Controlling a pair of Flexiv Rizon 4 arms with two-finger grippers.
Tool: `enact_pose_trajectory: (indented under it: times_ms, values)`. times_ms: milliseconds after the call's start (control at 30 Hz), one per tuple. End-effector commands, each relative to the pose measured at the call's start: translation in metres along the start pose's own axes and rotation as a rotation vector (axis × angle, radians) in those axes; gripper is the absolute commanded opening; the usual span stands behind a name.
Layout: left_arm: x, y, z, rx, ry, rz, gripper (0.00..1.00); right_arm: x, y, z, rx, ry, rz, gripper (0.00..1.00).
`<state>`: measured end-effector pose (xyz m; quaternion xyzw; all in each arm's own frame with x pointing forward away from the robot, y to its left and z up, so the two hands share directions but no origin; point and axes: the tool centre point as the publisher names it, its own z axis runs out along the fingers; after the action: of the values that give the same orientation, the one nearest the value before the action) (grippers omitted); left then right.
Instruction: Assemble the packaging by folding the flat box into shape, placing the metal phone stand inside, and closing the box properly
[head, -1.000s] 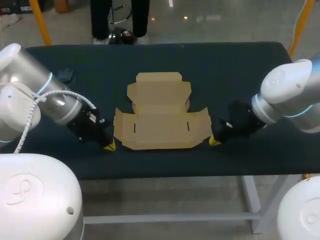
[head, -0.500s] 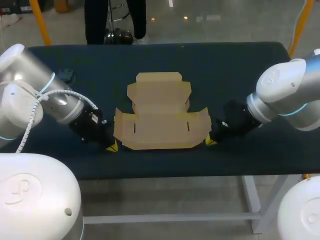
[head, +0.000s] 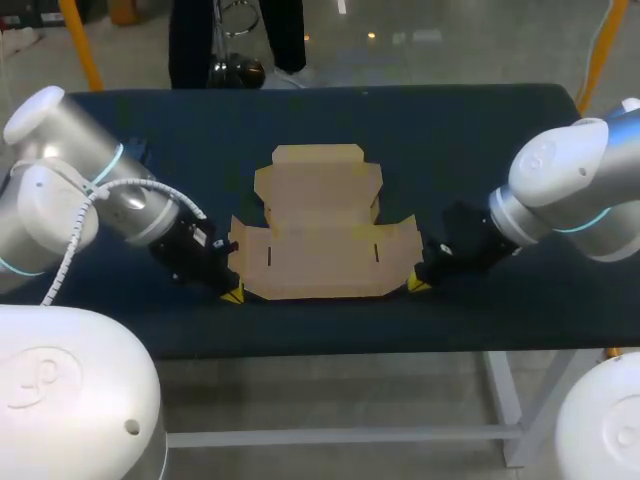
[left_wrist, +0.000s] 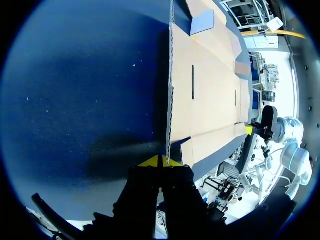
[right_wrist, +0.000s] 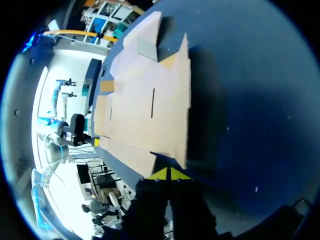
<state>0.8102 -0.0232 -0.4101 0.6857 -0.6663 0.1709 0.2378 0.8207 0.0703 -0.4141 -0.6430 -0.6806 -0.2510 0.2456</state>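
Head view shows the box lying flat and unfolded in the middle of the table. The left gripper sits at its near left corner. The right gripper sits at its near right corner. Both have their fingers pressed together and hold nothing.

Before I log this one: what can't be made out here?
- Metal phone stand: most likely the small dark thing beside the left arm, head view, but too small to be sure.
- Whether the left gripper or right gripper touches the flat box: in the wrist views their own yellow tips cover the contact spot; in the head view it is too small.
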Motion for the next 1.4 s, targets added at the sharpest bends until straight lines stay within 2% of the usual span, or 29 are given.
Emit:
enact_pose_trajectory:
  times_ms: [33,1400]
  values:
    - [0.001,0.002,0.0,0.004,-0.001,0.003,0.0,0.001,0.001,-0.001,0.002,-0.001,0.0,0.0]
    - [0.011,0.002,-0.007,0.025,-0.027,0.047,0.0,0.021,0.005,0.014,0.019,-0.054,-0.014,0.0]
